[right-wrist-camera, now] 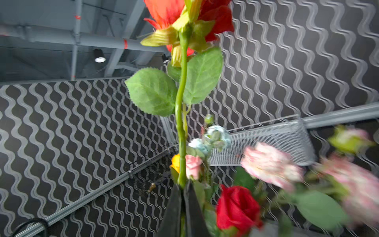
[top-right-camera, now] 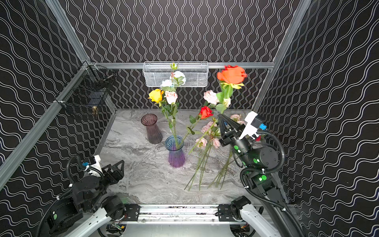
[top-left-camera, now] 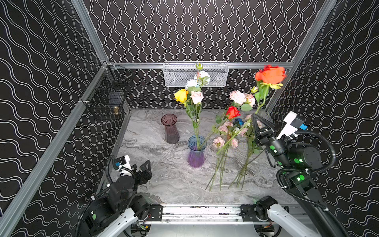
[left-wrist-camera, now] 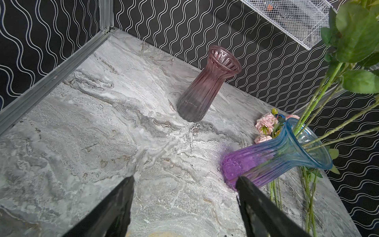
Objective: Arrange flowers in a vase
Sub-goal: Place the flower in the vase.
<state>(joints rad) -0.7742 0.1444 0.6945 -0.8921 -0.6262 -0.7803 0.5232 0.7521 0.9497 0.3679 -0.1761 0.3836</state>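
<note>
Orange rose [top-left-camera: 270, 74] stands upright, clamped in the right gripper [top-left-camera: 254, 115]; blue-purple vase [top-left-camera: 196, 151] lies to its left, lower; left gripper [left-wrist-camera: 184, 180] gapes empty.

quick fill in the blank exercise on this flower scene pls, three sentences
The right gripper is ___ on the stem of the orange rose.
The yellow rose stands in the blue-purple vase, while the mauve vase holds ___ flowers.
The left gripper is open and holds ___.
Missing words: shut, no, nothing.
</note>
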